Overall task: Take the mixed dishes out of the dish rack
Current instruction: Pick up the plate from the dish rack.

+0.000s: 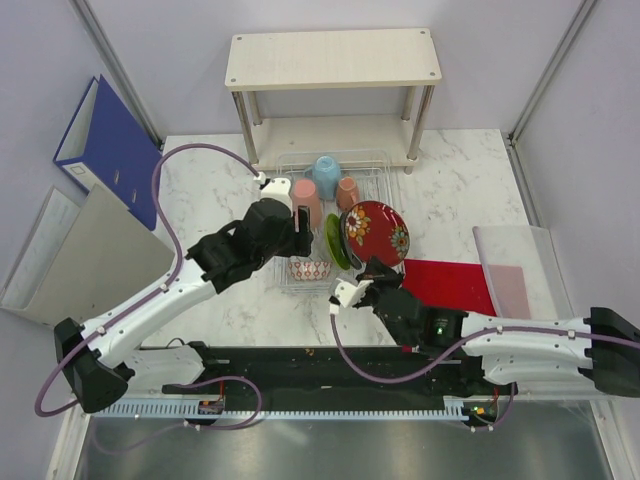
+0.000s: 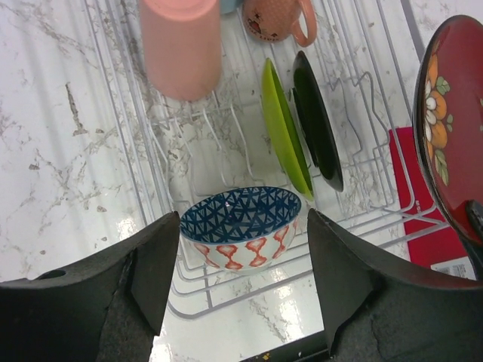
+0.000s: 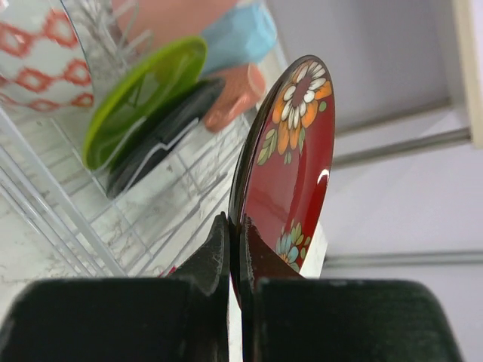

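The wire dish rack (image 1: 382,176) holds a tall pink cup (image 1: 307,205), a light blue cup (image 1: 326,172), a terracotta mug (image 1: 347,192), an upright lime-green plate (image 2: 283,124) and a dark plate (image 2: 317,121) beside it. At the rack's near end sits the small bowl (image 2: 241,226), blue inside and red-white outside. My left gripper (image 2: 241,219) hangs open above and behind it, to the left, not touching. The right gripper (image 3: 240,226) is shut on the lower rim of the dark red-black flowered plate (image 3: 290,151), held upright above the rack's right side (image 1: 376,232).
A beige two-tier shelf (image 1: 330,60) stands behind the rack. To the left lean a blue binder (image 1: 110,145) and a grey folder (image 1: 80,250). On the marble to the right of the rack lie a red mat (image 1: 445,285) and a clear tray (image 1: 515,265).
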